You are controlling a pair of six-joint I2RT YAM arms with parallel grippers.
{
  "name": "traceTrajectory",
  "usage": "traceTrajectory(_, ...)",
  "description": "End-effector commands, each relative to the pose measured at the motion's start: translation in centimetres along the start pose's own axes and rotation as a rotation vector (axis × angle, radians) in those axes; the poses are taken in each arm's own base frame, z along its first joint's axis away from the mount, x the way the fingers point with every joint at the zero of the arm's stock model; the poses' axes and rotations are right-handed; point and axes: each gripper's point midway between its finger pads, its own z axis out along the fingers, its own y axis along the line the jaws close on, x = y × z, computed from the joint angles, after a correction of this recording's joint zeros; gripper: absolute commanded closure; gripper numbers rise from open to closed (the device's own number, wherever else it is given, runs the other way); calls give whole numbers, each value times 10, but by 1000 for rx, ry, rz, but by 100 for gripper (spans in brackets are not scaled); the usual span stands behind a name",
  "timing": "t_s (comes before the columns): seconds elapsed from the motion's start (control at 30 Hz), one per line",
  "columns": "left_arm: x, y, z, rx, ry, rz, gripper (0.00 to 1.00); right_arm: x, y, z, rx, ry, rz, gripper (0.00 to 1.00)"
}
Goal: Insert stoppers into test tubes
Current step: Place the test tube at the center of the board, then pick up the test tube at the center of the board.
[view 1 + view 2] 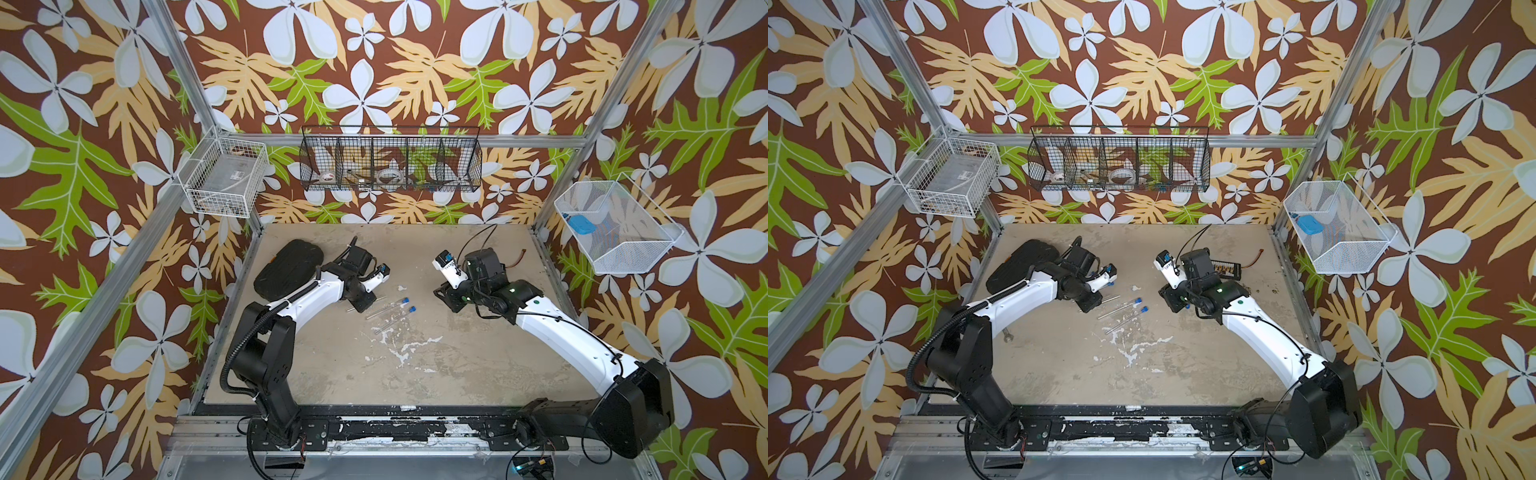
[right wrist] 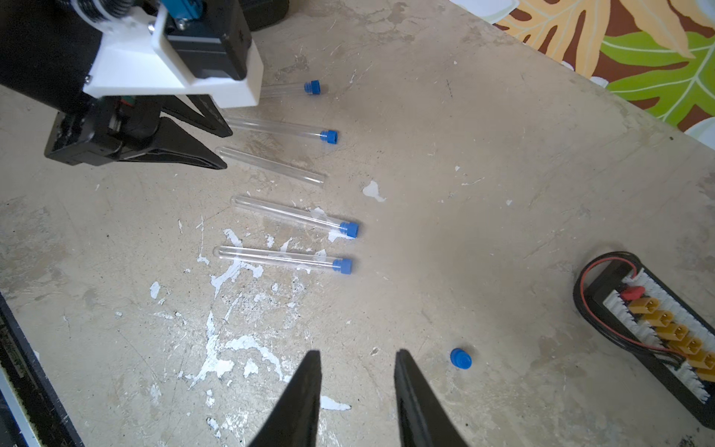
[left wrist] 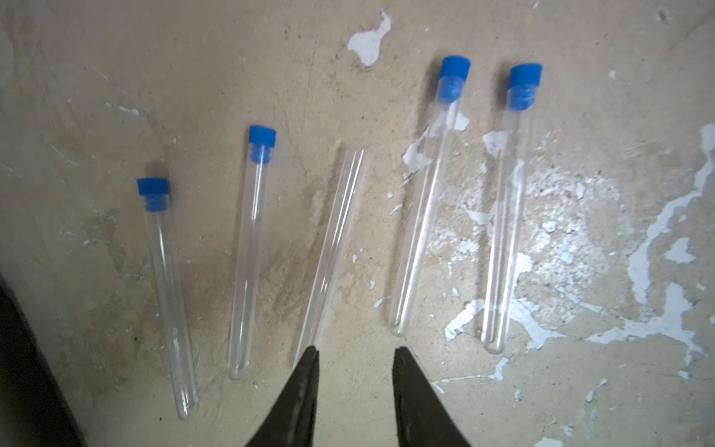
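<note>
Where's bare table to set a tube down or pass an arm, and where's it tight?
Free: the front half of the table, between the front rail and the test tubes; also the strip between their stoppered ends and the loose stopper. Tight: the tube row at the left gripper, and beside the connector board.

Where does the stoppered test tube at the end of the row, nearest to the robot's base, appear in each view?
In both top views: end tube mid-table, lowest of the row.
Left wrist: end tube lying over white paint flecks.
Right wrist: end tube over the same flecks.
Shared landmark: the lone white paint chip beyond the stoppers.
</note>
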Motion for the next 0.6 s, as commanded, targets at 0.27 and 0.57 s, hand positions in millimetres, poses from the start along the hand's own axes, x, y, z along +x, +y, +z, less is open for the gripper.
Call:
traceTrajectory(0.27, -9, 24, 21, 30, -57, 122, 64, -4, 2, -1, -15, -5, -23, 65)
traceTrajectory(0.57, -1, 12, 43, 111, -27, 112, 62, -5, 2, 0, -14, 4, -24, 65)
